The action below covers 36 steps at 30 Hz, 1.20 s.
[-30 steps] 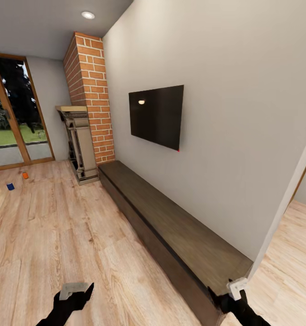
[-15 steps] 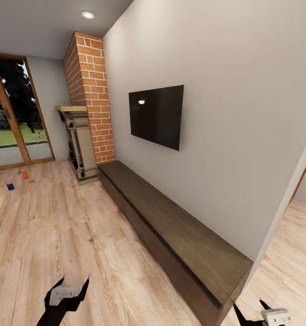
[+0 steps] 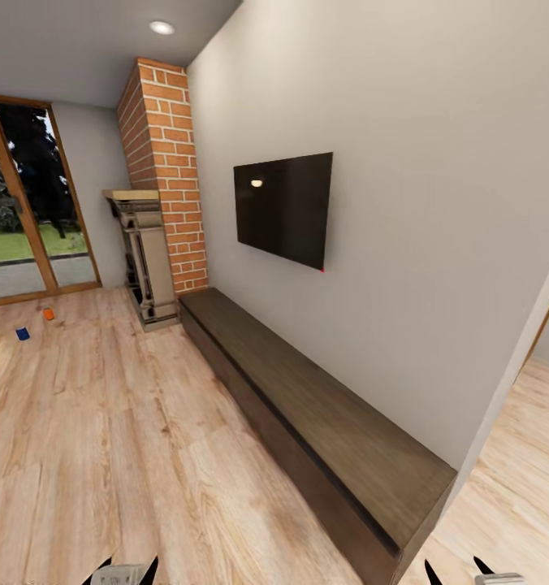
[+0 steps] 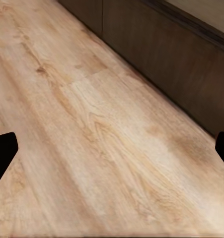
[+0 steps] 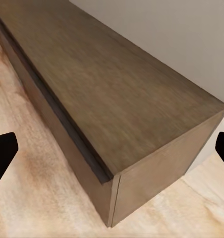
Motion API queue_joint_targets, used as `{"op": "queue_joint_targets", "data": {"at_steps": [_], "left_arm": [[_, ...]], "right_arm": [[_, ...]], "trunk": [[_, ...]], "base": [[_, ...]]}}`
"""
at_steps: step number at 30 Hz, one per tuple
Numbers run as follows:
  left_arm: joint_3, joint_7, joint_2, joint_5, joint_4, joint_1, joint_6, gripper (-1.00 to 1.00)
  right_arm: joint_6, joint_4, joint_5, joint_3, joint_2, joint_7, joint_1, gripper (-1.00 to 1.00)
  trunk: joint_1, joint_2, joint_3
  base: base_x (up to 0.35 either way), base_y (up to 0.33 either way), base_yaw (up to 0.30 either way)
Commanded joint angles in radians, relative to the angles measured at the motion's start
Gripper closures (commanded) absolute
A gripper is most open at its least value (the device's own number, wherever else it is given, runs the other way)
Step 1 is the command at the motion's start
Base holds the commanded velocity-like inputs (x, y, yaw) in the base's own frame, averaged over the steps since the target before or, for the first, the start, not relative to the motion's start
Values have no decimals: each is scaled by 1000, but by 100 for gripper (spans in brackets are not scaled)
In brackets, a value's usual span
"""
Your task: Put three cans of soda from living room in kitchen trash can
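Your left gripper [image 3: 122,569] and right gripper [image 3: 461,570] sit low in the head view, both spread wide and holding nothing. Far ahead of the left gripper, on the wood floor [image 3: 104,422] near the glass door [image 3: 31,219], stand a dark blue can [image 3: 21,333] and an orange can [image 3: 48,314], apparently upright, just beside each other. The long dark bench [image 3: 307,406] lies directly under your right gripper, below the wall TV [image 3: 283,208], running toward the brick fireplace [image 3: 157,236].
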Motion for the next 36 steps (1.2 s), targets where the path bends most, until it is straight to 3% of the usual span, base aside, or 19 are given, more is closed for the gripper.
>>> {"op": "queue_joint_targets", "data": {"at_steps": [1,36], "left_arm": [[2,-7,0,3,3,0,-1,-100],[1,-6,-1,5,7,1,-1,-100]], "right_arm": [[0,1,-9,-1,1,3,0,-100],[-2,45,-9,1,3,-7,-1,-100]], "trunk": [[0,0,-1],[0,0,-1]], "base": [[0,0,175],[0,0,245]]}}
